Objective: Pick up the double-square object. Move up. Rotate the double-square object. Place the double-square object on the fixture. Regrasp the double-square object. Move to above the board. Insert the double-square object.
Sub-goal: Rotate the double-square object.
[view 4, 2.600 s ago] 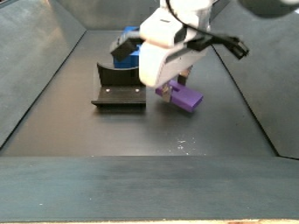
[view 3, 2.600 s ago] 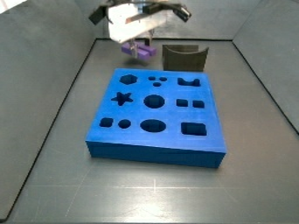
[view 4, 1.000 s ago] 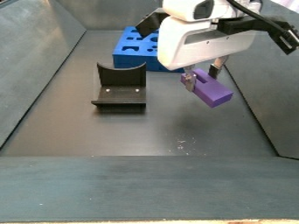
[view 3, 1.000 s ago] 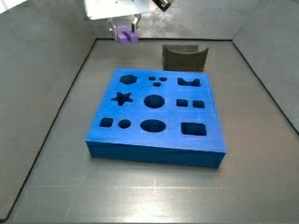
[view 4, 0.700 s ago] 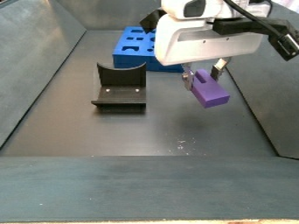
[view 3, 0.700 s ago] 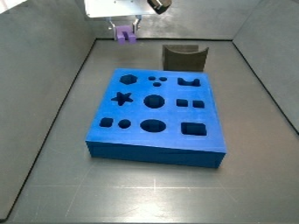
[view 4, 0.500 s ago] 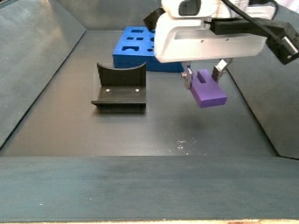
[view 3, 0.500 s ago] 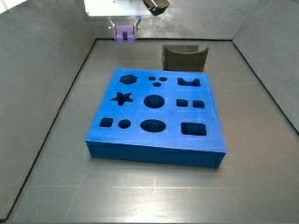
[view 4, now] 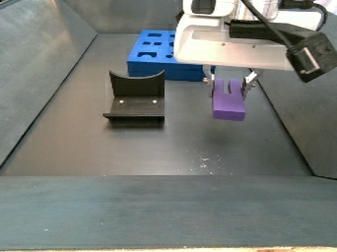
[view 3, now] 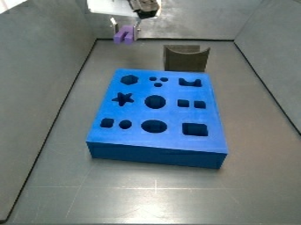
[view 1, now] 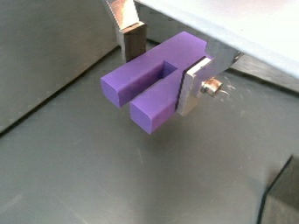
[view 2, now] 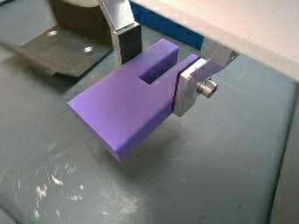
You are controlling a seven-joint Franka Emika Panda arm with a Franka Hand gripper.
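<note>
Clearly off the floor, the double-square object (view 1: 149,81) hangs in the air, pinched between the two silver fingers (view 1: 194,86) of the gripper (view 2: 159,63), whose jaws are closed against its opposite sides with the notch running between them. In both wrist views the purple piece juts out past the fingertips, well above the dark floor (view 1: 82,175). In a side view it hangs below the white gripper body, near the far wall and apart from the board (view 3: 159,114) and the fixture (view 3: 185,58). In a side view the piece (view 4: 232,99) hangs beside the fixture (view 4: 134,101), well clear of it, with the board (view 4: 156,54) behind.
</note>
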